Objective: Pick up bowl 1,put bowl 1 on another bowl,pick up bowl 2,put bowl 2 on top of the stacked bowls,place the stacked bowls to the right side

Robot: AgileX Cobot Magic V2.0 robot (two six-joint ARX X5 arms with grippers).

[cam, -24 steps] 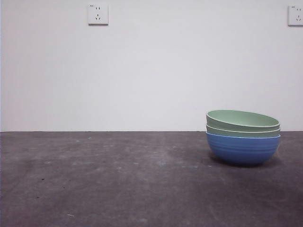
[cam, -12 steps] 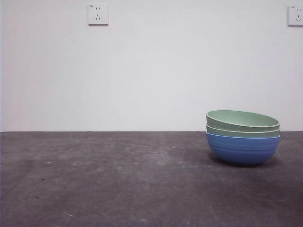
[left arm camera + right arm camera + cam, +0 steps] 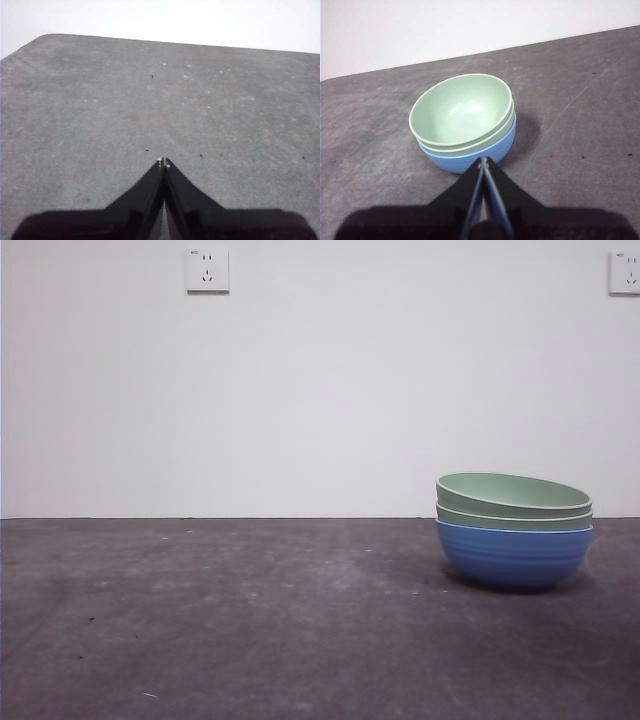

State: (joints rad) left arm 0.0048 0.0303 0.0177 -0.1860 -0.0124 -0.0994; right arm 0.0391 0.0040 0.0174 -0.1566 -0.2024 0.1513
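The stacked bowls stand at the right of the grey table: a ribbed blue bowl (image 3: 513, 555) at the bottom with two pale green bowls (image 3: 513, 502) nested in it, the top one tilted a little. In the right wrist view the top green bowl (image 3: 460, 110) sits in the other green bowl, just beyond my right gripper (image 3: 484, 161), which is shut, holds nothing and hangs apart from the stack. My left gripper (image 3: 163, 162) is shut over bare table, far from the bowls. Neither arm shows in the front view.
A white wall with two sockets (image 3: 207, 270) (image 3: 624, 272) rises behind the table. The grey tabletop (image 3: 220, 620) stretches to the left of the stack. Its rounded far corner (image 3: 42, 37) shows in the left wrist view.
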